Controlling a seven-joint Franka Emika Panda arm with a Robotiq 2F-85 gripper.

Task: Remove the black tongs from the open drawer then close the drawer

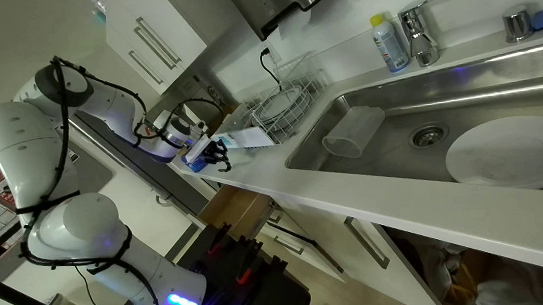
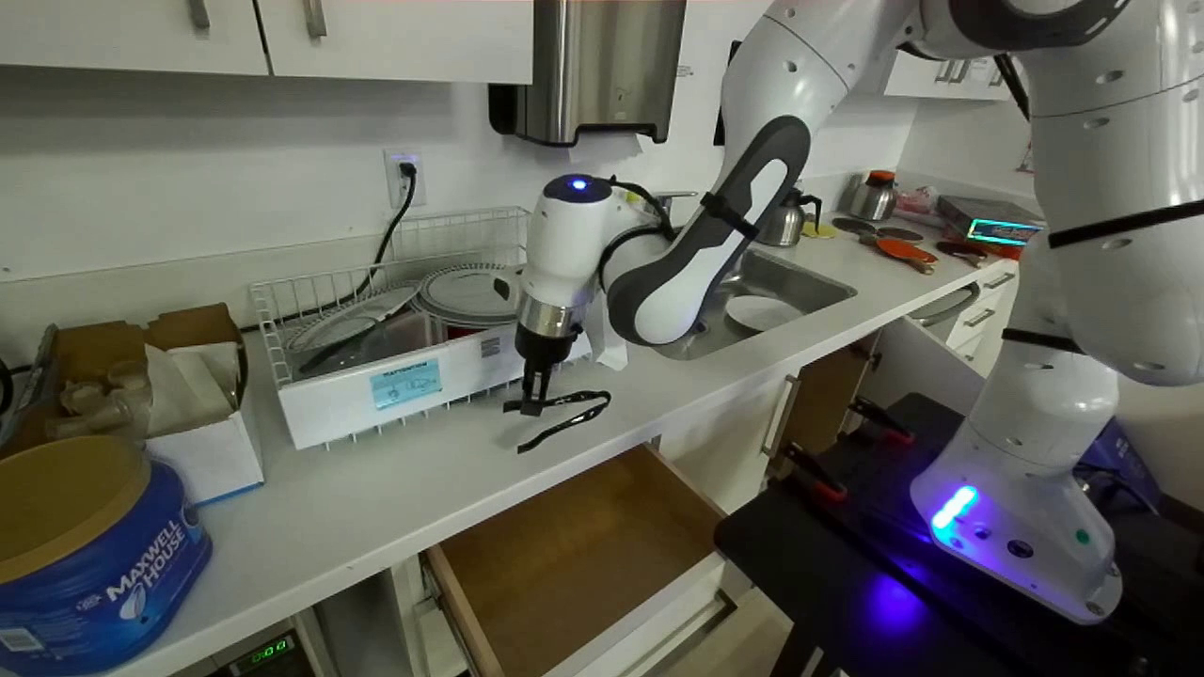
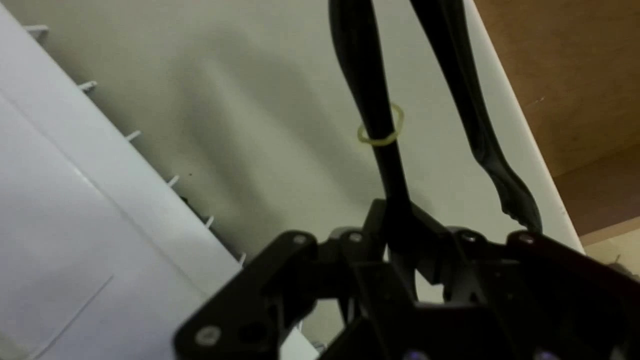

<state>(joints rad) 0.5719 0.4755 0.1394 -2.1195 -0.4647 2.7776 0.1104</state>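
Note:
The black tongs (image 2: 562, 429) are held above the white counter, and their shadow falls on it in the wrist view. My gripper (image 2: 532, 406) points down and is shut on one arm of the tongs (image 3: 362, 75); the other arm hangs free toward the counter's front edge. A yellow band sits around the held arm. The gripper (image 3: 400, 220) hides part of the tongs in the wrist view. The white drawer (image 2: 583, 555) stands open below the counter edge, its brown wooden inside showing in both exterior views (image 1: 232, 206). Its front is seen only in part.
A white dish rack (image 2: 367, 404) with plates stands behind the gripper. A cardboard box (image 2: 202, 461) and a blue coffee tub (image 2: 103, 555) stand on the counter. The sink (image 1: 310, 154) lies along the counter. A black platform (image 2: 847, 536) stands by the drawer.

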